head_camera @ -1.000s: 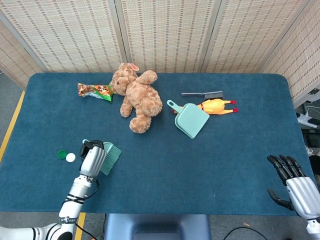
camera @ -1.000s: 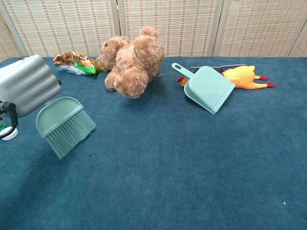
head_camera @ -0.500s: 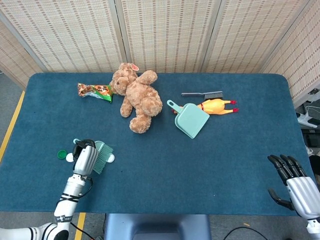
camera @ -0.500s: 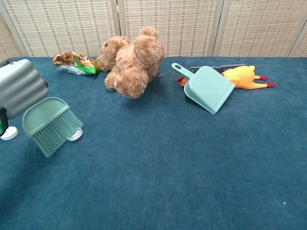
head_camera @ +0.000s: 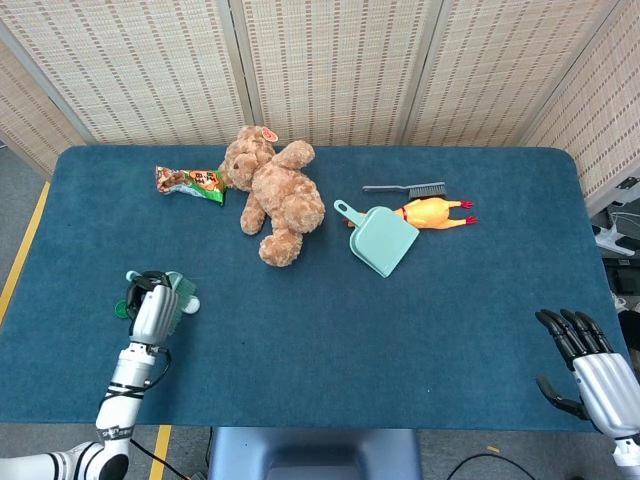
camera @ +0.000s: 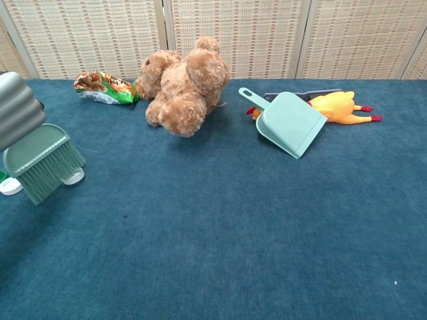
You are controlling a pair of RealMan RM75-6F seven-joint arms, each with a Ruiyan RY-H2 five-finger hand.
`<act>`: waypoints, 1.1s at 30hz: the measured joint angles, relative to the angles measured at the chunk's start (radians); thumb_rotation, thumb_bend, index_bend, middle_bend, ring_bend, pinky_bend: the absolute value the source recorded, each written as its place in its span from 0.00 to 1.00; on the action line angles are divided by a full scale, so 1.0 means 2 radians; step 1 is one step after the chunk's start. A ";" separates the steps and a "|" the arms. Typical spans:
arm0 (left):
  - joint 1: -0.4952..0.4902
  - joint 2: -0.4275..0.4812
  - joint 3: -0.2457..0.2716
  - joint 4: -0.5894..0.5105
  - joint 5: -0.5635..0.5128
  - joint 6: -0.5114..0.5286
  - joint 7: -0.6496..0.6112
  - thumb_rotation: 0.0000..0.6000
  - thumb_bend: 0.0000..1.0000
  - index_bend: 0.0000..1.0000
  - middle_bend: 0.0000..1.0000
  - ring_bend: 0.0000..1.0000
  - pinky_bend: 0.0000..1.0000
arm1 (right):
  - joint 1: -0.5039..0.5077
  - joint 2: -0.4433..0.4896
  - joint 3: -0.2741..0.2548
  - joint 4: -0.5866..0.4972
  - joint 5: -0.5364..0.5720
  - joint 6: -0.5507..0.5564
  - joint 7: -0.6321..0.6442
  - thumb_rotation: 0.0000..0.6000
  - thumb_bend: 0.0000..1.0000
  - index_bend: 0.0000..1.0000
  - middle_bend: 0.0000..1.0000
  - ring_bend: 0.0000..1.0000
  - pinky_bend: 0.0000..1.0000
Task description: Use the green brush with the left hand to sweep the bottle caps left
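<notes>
My left hand (head_camera: 150,312) grips the green brush (head_camera: 176,294) near the table's left front; in the chest view the hand (camera: 17,115) holds the brush (camera: 41,162) with its bristles down on the cloth. One white bottle cap (camera: 73,177) lies against the right side of the bristles, also visible from the head camera (head_camera: 191,305). Another white cap (camera: 10,187) lies left of the brush, and a green cap (head_camera: 120,309) peeks out beside the hand. My right hand (head_camera: 588,370) rests open at the table's front right corner, holding nothing.
A brown teddy bear (head_camera: 272,195) and a snack packet (head_camera: 190,182) lie at the back left. A green dustpan (head_camera: 380,238), a dark brush (head_camera: 405,188) and a rubber chicken (head_camera: 435,213) sit at the back right. The blue table (head_camera: 400,330) extends well left of the caps.
My left hand has carried the brush leftward across the table, and a white cap has slid left with the bristles. The right hand has stayed still.
</notes>
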 measured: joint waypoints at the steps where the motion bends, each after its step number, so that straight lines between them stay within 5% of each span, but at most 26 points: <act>1: 0.001 0.001 0.000 0.003 -0.002 0.000 0.003 1.00 0.61 0.87 1.00 0.83 0.91 | 0.000 0.000 0.000 0.000 0.000 0.001 0.000 1.00 0.26 0.00 0.06 0.00 0.00; 21: 0.011 0.019 -0.003 0.029 -0.022 0.009 0.003 1.00 0.61 0.87 1.00 0.83 0.91 | -0.002 0.000 0.001 -0.002 0.002 0.001 -0.003 1.00 0.26 0.00 0.06 0.00 0.00; 33: 0.012 0.040 -0.014 -0.047 0.007 0.031 -0.052 1.00 0.61 0.87 1.00 0.83 0.91 | -0.003 0.001 0.000 -0.002 -0.001 0.004 -0.002 1.00 0.26 0.00 0.06 0.00 0.00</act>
